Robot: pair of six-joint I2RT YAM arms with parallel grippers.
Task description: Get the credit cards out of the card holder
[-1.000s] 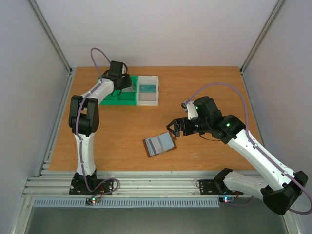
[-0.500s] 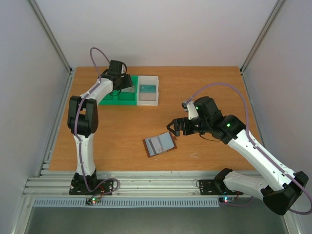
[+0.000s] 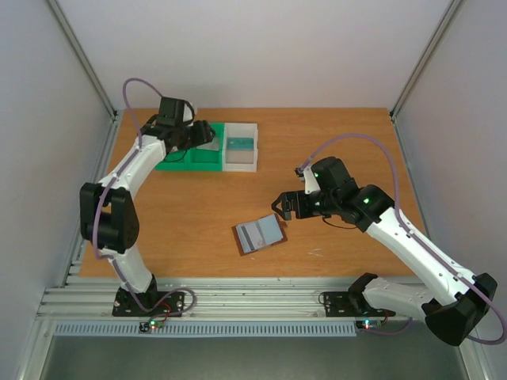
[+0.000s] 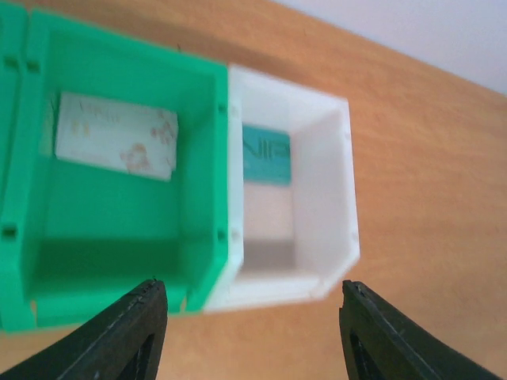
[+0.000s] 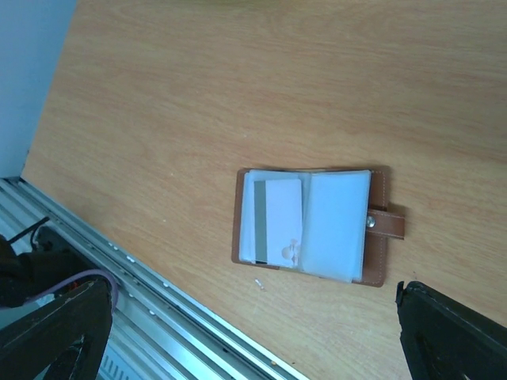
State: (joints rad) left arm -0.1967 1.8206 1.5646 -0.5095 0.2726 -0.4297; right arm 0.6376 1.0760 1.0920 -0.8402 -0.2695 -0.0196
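Note:
The card holder (image 3: 259,234) lies open on the table, a brown leather wallet (image 5: 379,237) with a snap strap and pale blue sleeves. A whitish credit card (image 5: 281,222) with a grey stripe sits in its left sleeve. My right gripper (image 3: 283,207) hovers open just right of and above the wallet, and nothing is between its fingers (image 5: 444,328). My left gripper (image 3: 204,134) hangs open and empty over the bins' near edge. A whitish patterned card (image 4: 115,136) lies in the green bin (image 4: 207,198). A teal card (image 4: 265,154) lies in the white bin (image 4: 333,182).
The green bin (image 3: 184,161) and white bin (image 3: 252,150) stand side by side at the back left. An aluminium rail (image 3: 238,297) runs along the table's near edge, close below the wallet. A tiny speck (image 5: 259,283) lies near the wallet's corner.
The left gripper's jaws have spread wider and its arm has swung its elbow out to the left, pulling the wrist back from the bins. The right arm and wallet are unmoved.

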